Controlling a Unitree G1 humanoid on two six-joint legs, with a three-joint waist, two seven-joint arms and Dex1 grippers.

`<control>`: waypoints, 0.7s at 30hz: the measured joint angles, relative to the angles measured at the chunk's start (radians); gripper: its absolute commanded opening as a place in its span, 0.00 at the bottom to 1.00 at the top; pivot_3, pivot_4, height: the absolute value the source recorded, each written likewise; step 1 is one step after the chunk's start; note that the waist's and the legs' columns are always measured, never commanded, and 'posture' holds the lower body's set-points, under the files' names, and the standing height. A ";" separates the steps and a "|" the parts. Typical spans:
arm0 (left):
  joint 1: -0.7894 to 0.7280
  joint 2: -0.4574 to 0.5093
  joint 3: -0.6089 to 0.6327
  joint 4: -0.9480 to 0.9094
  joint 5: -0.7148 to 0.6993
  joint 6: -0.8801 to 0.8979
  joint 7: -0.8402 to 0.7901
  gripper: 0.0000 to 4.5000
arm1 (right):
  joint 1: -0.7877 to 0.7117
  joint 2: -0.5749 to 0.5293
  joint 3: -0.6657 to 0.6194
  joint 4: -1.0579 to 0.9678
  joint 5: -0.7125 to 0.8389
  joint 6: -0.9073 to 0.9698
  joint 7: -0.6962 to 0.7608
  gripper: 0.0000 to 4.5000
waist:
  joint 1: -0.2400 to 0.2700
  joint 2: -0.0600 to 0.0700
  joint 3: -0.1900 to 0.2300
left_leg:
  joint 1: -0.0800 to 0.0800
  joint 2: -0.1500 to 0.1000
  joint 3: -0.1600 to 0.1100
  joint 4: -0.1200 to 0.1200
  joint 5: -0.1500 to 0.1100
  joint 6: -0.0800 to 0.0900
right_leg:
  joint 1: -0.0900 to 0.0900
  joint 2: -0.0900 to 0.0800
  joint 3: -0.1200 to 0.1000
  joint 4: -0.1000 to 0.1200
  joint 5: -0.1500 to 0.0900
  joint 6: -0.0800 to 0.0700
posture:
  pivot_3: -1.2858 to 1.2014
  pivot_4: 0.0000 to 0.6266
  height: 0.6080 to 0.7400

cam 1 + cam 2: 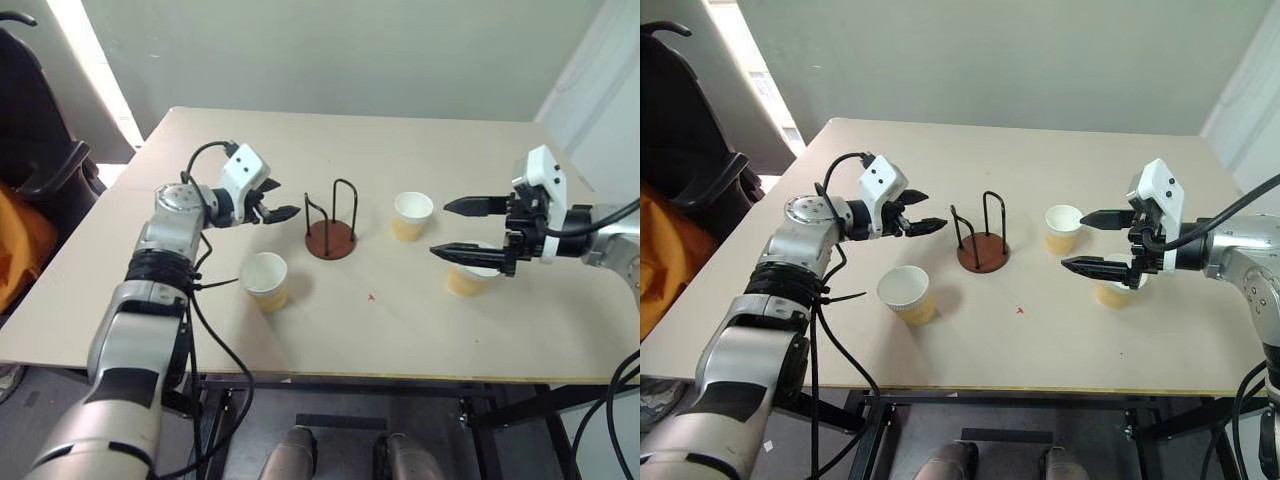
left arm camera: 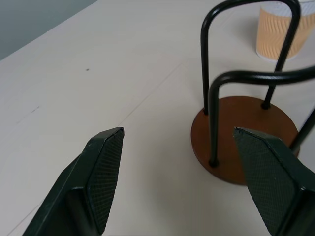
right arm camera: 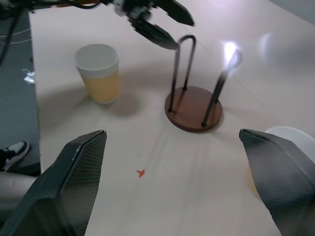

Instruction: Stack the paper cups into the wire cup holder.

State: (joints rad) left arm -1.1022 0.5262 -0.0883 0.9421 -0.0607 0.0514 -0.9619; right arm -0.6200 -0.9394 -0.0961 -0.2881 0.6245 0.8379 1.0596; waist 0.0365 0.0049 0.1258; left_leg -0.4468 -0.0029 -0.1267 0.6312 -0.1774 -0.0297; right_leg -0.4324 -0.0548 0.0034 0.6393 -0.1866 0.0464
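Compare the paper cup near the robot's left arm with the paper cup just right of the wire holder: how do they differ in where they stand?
The pale yellow-tan paper cup by the left arm stands nearer the table's front edge, left of the black wire cup holder with the reddish-brown disc base. The matching yellow-tan paper cup right of the holder stands farther back, close to the open right gripper. Both are upright, outside the holder, and ungripped.

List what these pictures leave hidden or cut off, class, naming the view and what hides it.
- Third paper cup: in both eye views the right gripper hangs in front of it, so its mouth is mostly covered.
- The cup just right of the holder in the right wrist view: cut by the picture's edge and a finger.
- Wire cup holder in the left wrist view: partly behind a finger.
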 measured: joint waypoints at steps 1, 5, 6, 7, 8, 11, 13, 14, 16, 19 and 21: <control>-0.008 -0.015 0.000 0.021 0.000 -0.011 -0.001 0.84 | 0.000 0.000 0.003 0.001 -0.001 -0.001 0.000 1.00 | 0.001 0.000 0.000 | -0.001 0.000 0.000 0.000 0.000 0.001 | 0.000 0.000 0.000 -0.001 0.001 0.001 | 0.52 0.24 1.00; -0.040 -0.067 -0.003 0.110 0.022 -0.060 0.000 0.84 | -0.019 -0.003 0.025 0.009 -0.003 -0.002 0.000 1.00 | 0.003 0.000 0.000 | -0.004 -0.001 0.000 0.002 0.001 0.002 | 0.000 0.000 0.000 -0.005 0.003 0.004 | 0.52 0.24 1.00; -0.049 -0.077 -0.005 0.134 0.029 -0.075 0.009 0.84 | -0.023 -0.005 0.027 0.009 -0.003 -0.002 0.000 1.00 | 0.003 0.000 0.000 | -0.004 0.000 0.000 0.002 0.001 0.002 | 0.000 0.000 0.000 -0.005 0.003 0.005 | 0.52 0.24 1.00; -0.059 -0.085 -0.006 0.160 0.043 -0.095 0.031 0.84 | -0.025 -0.006 0.027 0.009 -0.003 -0.002 0.000 1.00 | 0.004 0.000 0.000 | -0.005 0.000 0.000 0.003 0.001 0.002 | 0.000 0.000 0.000 -0.006 0.003 0.005 | 0.52 0.24 1.00; -0.069 -0.088 -0.007 0.187 0.059 -0.118 0.064 0.84 | -0.025 -0.008 0.027 0.009 -0.002 -0.002 0.000 1.00 | 0.004 0.000 0.000 | -0.005 0.000 0.001 0.004 0.001 0.002 | 0.000 0.000 0.000 -0.007 0.003 0.006 | 0.52 0.24 1.00; -0.099 -0.099 0.004 0.235 0.067 -0.153 0.129 0.76 | -0.023 -0.014 0.027 0.007 -0.002 -0.002 -0.003 1.00 | 0.005 0.000 0.000 | -0.006 -0.001 0.002 0.004 0.001 0.002 | 0.000 0.000 0.001 -0.009 0.004 0.007 | 0.52 0.24 1.00; -0.123 -0.112 0.015 0.254 0.067 -0.168 0.166 0.64 | -0.019 -0.019 0.027 0.002 -0.002 -0.002 -0.005 1.00 | 0.007 0.000 0.000 | -0.007 -0.001 0.002 0.006 0.001 0.002 | 0.000 0.000 0.001 -0.010 0.005 0.008 | 0.52 0.24 1.00; -0.128 -0.114 0.017 0.259 0.067 -0.174 0.169 0.55 | -0.018 -0.020 0.027 0.002 -0.001 -0.002 -0.006 1.00 | 0.007 0.000 0.000 | -0.008 -0.001 0.003 0.006 0.001 0.002 | 0.000 0.001 0.002 -0.011 0.005 0.009 | 0.52 0.24 1.00; -0.130 -0.114 0.026 0.265 0.066 -0.183 0.159 0.39 | -0.014 -0.029 0.027 0.002 -0.002 -0.002 -0.006 1.00 | 0.009 0.000 0.000 | -0.008 -0.001 0.005 0.007 0.001 0.001 | 0.000 0.000 0.003 -0.011 0.005 0.010 | 0.52 0.24 1.00; -0.130 -0.117 0.038 0.268 0.059 -0.184 0.115 0.15 | -0.014 -0.042 0.027 0.002 -0.002 -0.004 -0.002 1.00 | 0.010 0.000 0.000 | -0.008 -0.003 0.006 0.009 0.001 0.001 | 0.000 0.000 0.004 -0.011 0.004 0.012 | 0.52 0.24 1.00; -0.130 -0.119 0.046 0.268 0.053 -0.184 0.082 0.01 | -0.014 -0.047 0.027 0.002 -0.002 -0.010 0.003 1.00 | 0.010 0.000 0.000 | -0.008 -0.003 0.006 0.009 0.001 0.002 | 0.000 0.000 0.005 -0.011 0.004 0.012 | 0.52 0.24 1.00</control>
State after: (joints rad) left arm -1.2320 0.4072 -0.0423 1.2099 -0.0081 -0.1327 -0.8796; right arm -0.6338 -0.9868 -0.0690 -0.2860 0.6226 0.8282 1.0622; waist 0.0464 0.0049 0.1258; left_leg -0.4550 -0.0055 -0.1205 0.6406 -0.1768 -0.0278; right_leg -0.4326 -0.0545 0.0083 0.6284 -0.1822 0.0587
